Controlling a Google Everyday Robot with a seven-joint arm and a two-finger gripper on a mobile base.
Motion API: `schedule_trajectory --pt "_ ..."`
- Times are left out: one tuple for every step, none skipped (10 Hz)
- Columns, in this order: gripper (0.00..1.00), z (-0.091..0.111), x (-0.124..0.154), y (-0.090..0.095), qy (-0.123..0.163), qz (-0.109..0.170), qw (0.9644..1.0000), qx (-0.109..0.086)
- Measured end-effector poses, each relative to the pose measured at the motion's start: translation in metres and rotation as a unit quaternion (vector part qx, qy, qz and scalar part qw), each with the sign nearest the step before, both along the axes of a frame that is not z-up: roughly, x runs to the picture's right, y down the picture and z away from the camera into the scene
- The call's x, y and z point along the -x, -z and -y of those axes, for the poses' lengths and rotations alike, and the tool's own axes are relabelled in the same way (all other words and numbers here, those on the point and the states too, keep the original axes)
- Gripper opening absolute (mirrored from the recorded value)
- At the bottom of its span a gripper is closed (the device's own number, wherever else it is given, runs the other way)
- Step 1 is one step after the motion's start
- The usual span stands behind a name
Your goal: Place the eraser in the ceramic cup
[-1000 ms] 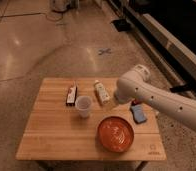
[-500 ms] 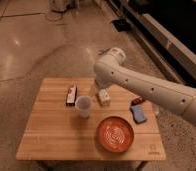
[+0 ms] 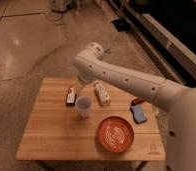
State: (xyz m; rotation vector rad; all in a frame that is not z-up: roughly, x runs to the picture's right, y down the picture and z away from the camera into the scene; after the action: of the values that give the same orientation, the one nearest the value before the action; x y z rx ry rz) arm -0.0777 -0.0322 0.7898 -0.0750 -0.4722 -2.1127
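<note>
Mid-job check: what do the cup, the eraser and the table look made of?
Ceramic cup: smooth plain white, likely glazed ceramic. Eraser: black-and-white block, probably rubber. Table: pale wood by its colour and faint grain. The claw hangs just above the cup and eraser.

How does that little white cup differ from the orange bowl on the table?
The cup is plain white; the bowl is orange-red with white swirls. The cup is small and narrow; the bowl is wide and shallow. The cup stands mid-table beside the black-and-white eraser; the bowl sits nearer the front edge. Both stand upright on the wooden table and look empty. The end effector hangs open just behind the cup.
</note>
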Motion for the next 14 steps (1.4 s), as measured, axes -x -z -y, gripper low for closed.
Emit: schedule_trajectory --pt "0.80 0.002 0.010 -0.006 -0.003 0.000 1.0000 0.000" --pt "0.80 0.004 0.021 -0.016 -0.010 -0.001 1.0000 -0.002" --pt "0.80 0.005 0.029 -0.026 -0.016 -0.003 0.9999 -0.003" --pt "0.80 0.004 0.036 -0.033 -0.019 -0.005 0.9998 -0.003" --pt "0.80 0.000 0.045 -0.045 -0.020 -0.008 0.9998 -0.001" --pt "0.80 -0.006 0.054 -0.056 -0.019 -0.012 0.9997 0.004" --pt "0.80 -0.011 0.058 -0.064 -0.018 -0.016 0.9997 0.009" --pt "0.80 -0.019 0.065 -0.076 -0.018 -0.021 0.9995 0.017" --pt "0.80 -0.025 0.070 -0.083 -0.018 -0.023 0.9993 0.025" --pt "0.80 -0.031 0.077 -0.090 -0.019 -0.025 0.9989 0.034" --pt "0.80 -0.036 0.083 -0.098 -0.022 -0.027 0.9984 0.045" --pt "0.80 -0.042 0.090 -0.106 -0.029 -0.029 0.9975 0.057" --pt "0.80 -0.046 0.095 -0.113 -0.034 -0.031 0.9967 0.067" --pt "0.80 -0.050 0.100 -0.118 -0.040 -0.032 0.9959 0.075"
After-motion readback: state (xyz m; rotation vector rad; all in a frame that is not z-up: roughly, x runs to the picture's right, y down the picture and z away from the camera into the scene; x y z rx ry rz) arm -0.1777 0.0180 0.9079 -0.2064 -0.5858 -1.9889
